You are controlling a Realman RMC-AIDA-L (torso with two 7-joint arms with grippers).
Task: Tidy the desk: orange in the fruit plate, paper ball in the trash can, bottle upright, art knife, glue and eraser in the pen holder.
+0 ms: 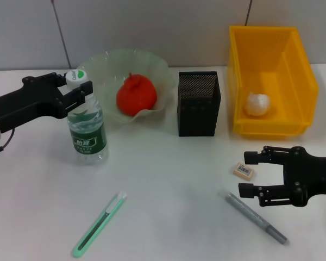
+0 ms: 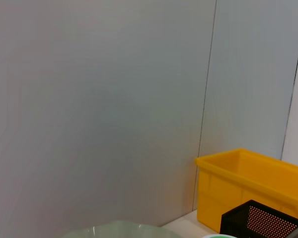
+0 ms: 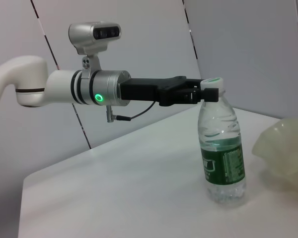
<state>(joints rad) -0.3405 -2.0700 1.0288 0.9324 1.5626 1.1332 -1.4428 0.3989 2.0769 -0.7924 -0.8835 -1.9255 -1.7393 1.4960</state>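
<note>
The clear water bottle [image 1: 87, 130] with a green label stands upright on the table. My left gripper [image 1: 80, 90] is shut on its neck just under the white cap; the right wrist view shows this too [image 3: 208, 94]. The orange [image 1: 136, 95] lies in the pale green fruit plate [image 1: 106, 62]. The paper ball [image 1: 258, 103] lies in the yellow bin [image 1: 301, 81]. My right gripper [image 1: 245, 174] is open, its fingertips in the air near the small eraser [image 1: 244, 171] on the table. The green art knife [image 1: 98, 225] and the grey glue stick [image 1: 255, 217] lie at the front.
The black mesh pen holder [image 1: 199, 103] stands between plate and bin. The left wrist view shows the grey wall, the bin [image 2: 253, 186] and the holder's rim [image 2: 263, 220]. The right wrist view shows the bottle [image 3: 222, 153] and the plate's edge [image 3: 283, 148].
</note>
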